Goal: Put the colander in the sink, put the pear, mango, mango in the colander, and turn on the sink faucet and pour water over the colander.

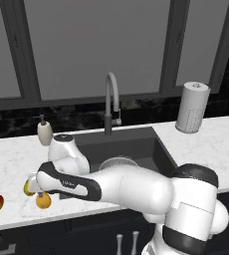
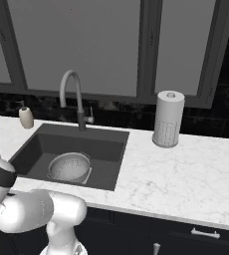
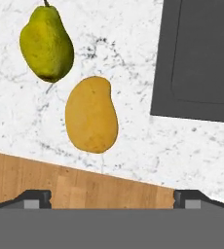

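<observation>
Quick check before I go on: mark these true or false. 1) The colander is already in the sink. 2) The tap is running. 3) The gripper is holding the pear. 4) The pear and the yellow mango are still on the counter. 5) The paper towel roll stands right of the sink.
1) True: the colander sits in the sink.
2) False: no water comes from the tap.
3) False: the gripper is open and empty; the pear lies on the counter.
4) True: the yellow mango lies beside the pear on the counter.
5) True: the paper towel roll stands right of the sink.
</observation>
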